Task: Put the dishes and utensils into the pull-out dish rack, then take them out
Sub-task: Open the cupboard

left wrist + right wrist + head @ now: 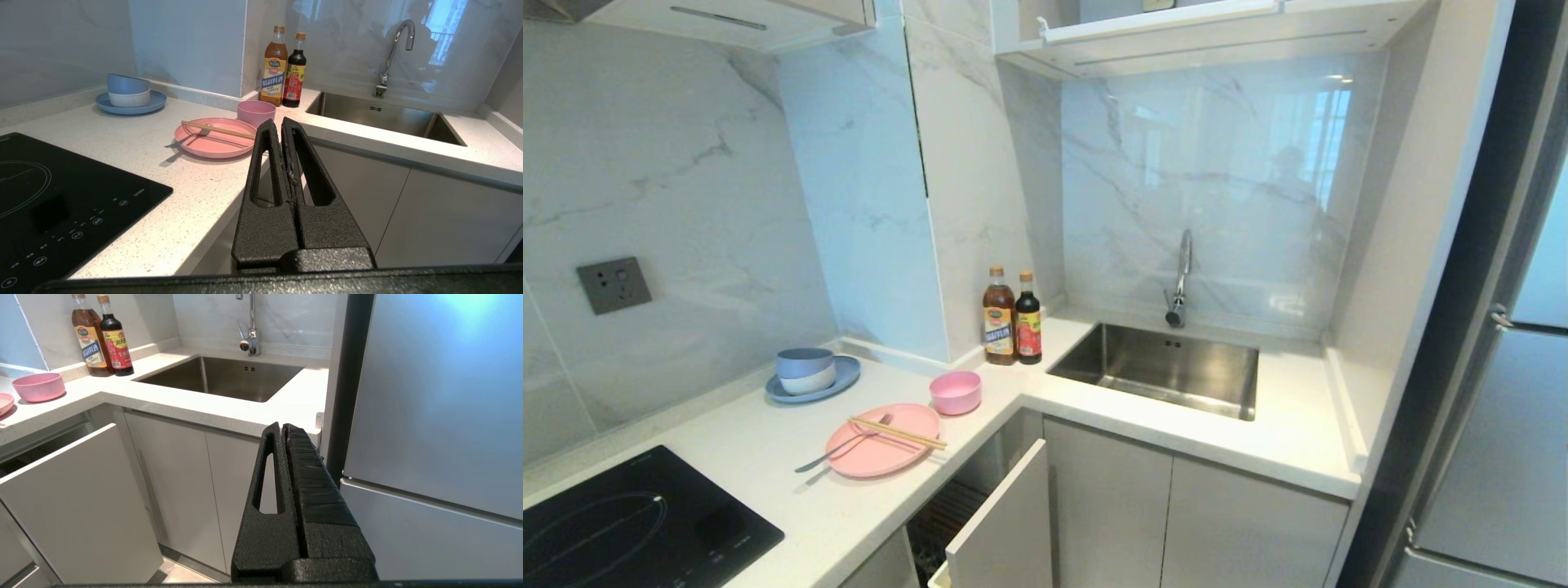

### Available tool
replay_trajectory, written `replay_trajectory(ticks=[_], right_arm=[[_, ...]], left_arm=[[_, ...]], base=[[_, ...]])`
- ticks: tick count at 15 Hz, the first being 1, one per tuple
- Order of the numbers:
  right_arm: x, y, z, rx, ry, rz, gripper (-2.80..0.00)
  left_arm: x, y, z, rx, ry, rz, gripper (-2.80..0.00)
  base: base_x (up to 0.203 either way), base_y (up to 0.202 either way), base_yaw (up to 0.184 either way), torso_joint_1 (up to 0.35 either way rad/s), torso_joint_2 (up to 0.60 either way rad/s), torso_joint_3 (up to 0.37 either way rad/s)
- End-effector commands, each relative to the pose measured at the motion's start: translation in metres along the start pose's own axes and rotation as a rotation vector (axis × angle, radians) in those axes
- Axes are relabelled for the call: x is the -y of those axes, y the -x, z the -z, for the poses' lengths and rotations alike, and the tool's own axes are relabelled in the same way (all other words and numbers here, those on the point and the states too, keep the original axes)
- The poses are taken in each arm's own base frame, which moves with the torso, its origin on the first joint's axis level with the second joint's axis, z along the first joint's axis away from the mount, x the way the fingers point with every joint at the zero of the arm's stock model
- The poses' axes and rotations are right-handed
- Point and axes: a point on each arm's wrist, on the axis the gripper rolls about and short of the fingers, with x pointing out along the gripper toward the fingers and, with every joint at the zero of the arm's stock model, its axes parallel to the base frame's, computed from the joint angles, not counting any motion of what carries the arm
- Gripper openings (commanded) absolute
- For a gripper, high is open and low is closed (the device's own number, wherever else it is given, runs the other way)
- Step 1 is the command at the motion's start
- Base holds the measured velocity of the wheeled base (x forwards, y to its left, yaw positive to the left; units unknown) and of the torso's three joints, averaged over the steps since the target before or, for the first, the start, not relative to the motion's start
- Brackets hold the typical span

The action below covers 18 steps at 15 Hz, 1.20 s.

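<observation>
Nothing loaded yet: plate (pixel 882 439) on the counter (pixel 768 457) with chopsticks (pixel 898 434) and fork (pixel 843 446) across it, bowl (pixel 956 392) just behind. Rack (pixel 992 531) pulled out below the counter edge, front panel ajar, wire basket barely visible. Left gripper (pixel 281 126) and right gripper (pixel 284 430) both closed, empty, parked low, well apart from the dishes. Nearby: blue plate (pixel 837 382) with stacked bowls, two bottles (pixel 1013 318), sink (pixel 1160 367), cooktop (pixel 629 523). No obstruction over the plate.
</observation>
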Motion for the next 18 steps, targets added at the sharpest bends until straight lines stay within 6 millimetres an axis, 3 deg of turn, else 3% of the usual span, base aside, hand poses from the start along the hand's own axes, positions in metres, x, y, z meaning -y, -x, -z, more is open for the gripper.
replay_trajectory(ticks=[1, 9, 18], right_arm=[[0.0, -0.0001, 0.0004, -0.002, 0.0, 0.0, -2.8], [0.0, -0.0001, 0.0004, -0.002, -0.005, 0.0, -2.8], [0.0, -0.0001, 0.0004, -0.002, -0.006, -0.002, -2.8]], left_arm=[[-0.0005, -0.0016, 0.0073, -0.025, 0.0, -0.002, -2.8], [-0.0005, -0.0016, 0.0073, -0.025, 0.0, -0.002, -2.8], [-0.0005, -0.0016, 0.0073, -0.025, 0.0, -0.002, -2.8]], base=[[0.0, 0.0, 0.0, 0.0, 0.0, 0.0], [0.0, 0.0, 0.0, -0.007, 0.01, 0.005], [0.0, 0.0, 0.0, -0.155, 0.31, 0.157]])
